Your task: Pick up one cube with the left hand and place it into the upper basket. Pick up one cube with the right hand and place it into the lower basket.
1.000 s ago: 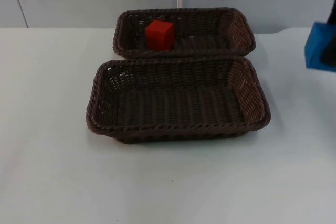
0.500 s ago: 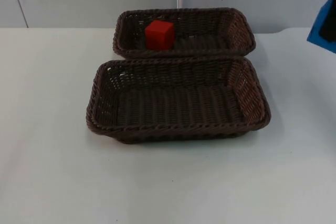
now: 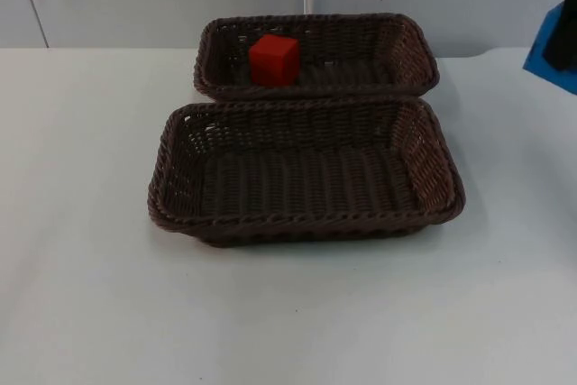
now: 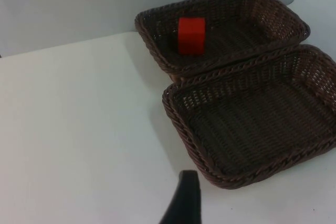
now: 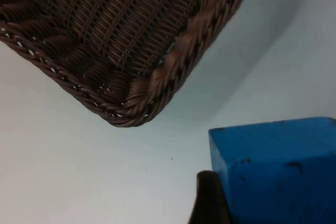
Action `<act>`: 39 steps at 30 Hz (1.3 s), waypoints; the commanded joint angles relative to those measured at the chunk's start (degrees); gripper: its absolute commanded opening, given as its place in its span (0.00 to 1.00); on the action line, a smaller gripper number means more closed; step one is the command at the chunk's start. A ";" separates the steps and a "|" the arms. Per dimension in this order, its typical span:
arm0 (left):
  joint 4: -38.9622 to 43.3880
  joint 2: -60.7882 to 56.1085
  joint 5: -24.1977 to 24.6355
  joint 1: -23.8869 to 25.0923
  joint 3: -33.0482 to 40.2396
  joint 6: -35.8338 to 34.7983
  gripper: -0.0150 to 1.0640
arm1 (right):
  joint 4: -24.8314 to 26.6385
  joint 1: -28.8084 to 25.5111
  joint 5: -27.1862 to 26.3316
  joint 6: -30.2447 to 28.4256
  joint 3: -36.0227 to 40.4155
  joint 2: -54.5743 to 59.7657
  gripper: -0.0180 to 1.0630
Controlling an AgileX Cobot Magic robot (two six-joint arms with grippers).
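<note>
Right end effector (image 3: pixel 570 20): pinching blue cube (image 5: pixel 275 169), aloft right of lower basket (image 3: pixel 306 223); carry inward past the rim before release. Left end effector (image 4: pixel 181 205): waiting, open or shut unclear. Red cube (image 3: pixel 273 59): inside upper basket (image 3: pixel 407 29).

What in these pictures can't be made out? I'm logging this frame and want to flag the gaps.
- Blue cube: in the top view the picture's edge cuts it off; the right gripper is at it, grip unclear.
- Left gripper: in the left wrist view one dark fingertip shows, open or shut unclear.
- Lower basket: in the right wrist view one corner shows.
- Red cube in the upper basket: its base sits behind the near rim.
</note>
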 commanded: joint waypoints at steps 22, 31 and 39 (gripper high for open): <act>-0.18 -0.25 -0.04 -0.19 0.18 -0.05 0.69 | -1.12 20.52 -21.78 3.40 -0.31 17.17 0.02; -0.06 -0.25 -0.04 -0.19 0.18 -0.05 0.69 | -0.70 21.01 -31.95 9.71 -0.31 20.62 0.02; -0.06 -0.25 -0.04 -0.19 0.18 -0.05 0.69 | -0.70 21.01 -35.28 9.69 -0.31 24.34 0.02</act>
